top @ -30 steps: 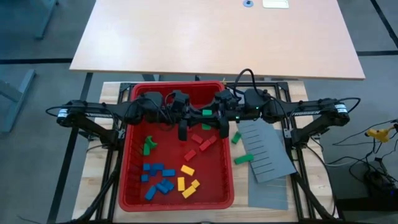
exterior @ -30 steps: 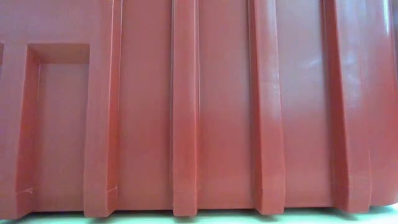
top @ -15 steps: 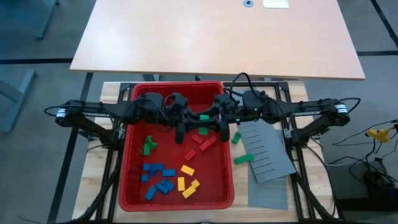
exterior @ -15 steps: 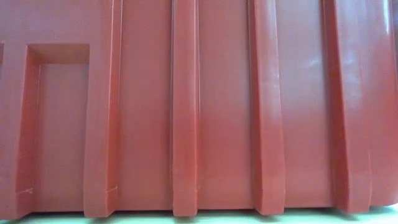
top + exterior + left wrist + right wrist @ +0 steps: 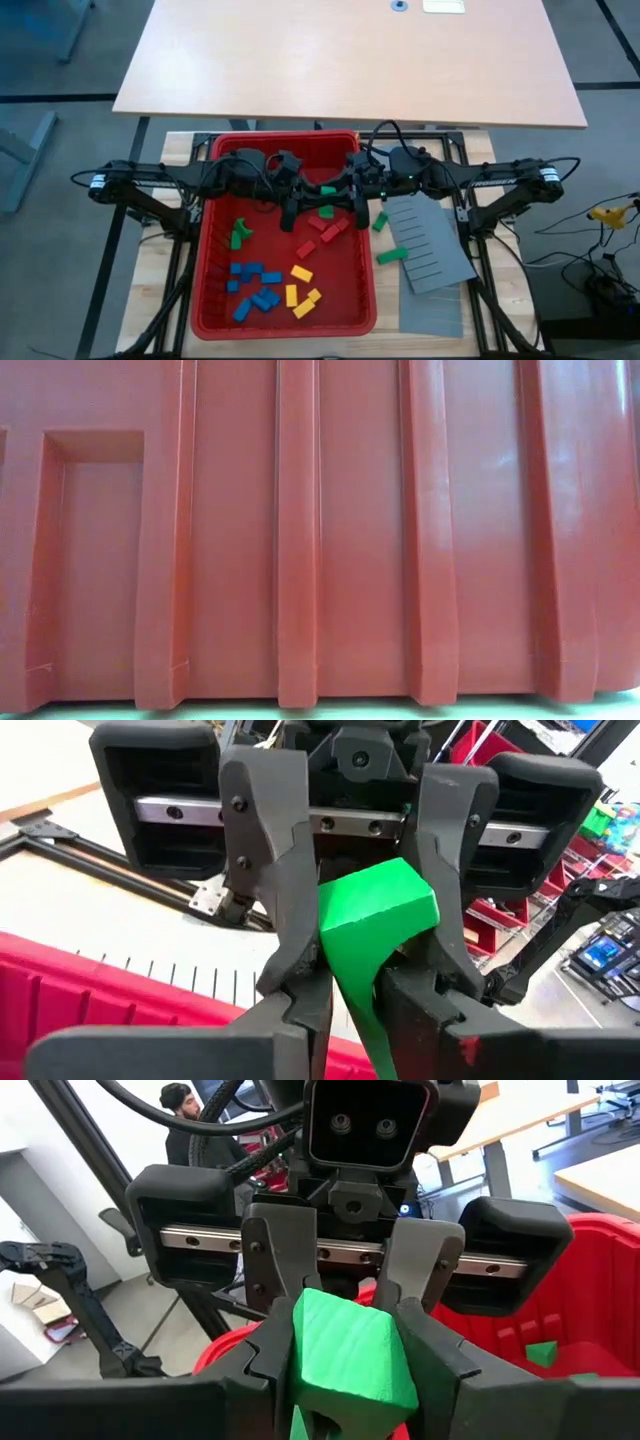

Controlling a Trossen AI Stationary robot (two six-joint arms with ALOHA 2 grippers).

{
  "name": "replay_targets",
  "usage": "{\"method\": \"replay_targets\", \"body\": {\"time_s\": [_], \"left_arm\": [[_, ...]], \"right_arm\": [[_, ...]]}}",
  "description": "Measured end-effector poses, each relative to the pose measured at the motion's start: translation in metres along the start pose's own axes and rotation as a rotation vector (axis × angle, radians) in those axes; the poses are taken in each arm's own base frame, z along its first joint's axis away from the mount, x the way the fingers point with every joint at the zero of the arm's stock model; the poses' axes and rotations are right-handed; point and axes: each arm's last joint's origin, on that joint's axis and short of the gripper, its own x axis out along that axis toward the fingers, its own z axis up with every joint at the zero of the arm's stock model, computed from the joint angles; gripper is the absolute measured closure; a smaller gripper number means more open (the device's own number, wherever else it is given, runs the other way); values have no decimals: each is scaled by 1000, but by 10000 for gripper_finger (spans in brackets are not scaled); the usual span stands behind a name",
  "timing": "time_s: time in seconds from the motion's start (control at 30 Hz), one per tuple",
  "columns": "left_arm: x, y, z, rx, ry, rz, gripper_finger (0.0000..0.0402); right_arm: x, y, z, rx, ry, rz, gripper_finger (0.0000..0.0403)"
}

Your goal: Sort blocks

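Green block, held at once by your left gripper and right gripper facing each other above the red bin's far end, spans between them

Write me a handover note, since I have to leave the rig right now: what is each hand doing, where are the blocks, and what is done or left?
Left hand and right hand: facing each other above the red bin, both apparently shut on one green block, as if passing it over.
Blocks in the bin: blue blocks grouped, yellow blocks beside them, red blocks near the middle, a green pair at the bin's left.
Outside: two green blocks on the grey panel.
Done: blue, yellow and red look grouped.
Left: probably gathering the greens, starting with the held one.
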Motion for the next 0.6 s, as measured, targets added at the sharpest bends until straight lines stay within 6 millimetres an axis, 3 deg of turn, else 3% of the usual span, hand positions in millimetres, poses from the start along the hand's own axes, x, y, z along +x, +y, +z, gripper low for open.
{"method": "replay_targets", "body": {"time_s": [0.27, 0.6], "left_arm": [[0, 1, -2, 3, 24, -3, 277], [-4, 2, -2, -7, 39, 17, 106]], "right_arm": [[0, 0, 0, 1, 7, 12, 294], [0, 1, -1, 4, 19, 24, 294]]}}
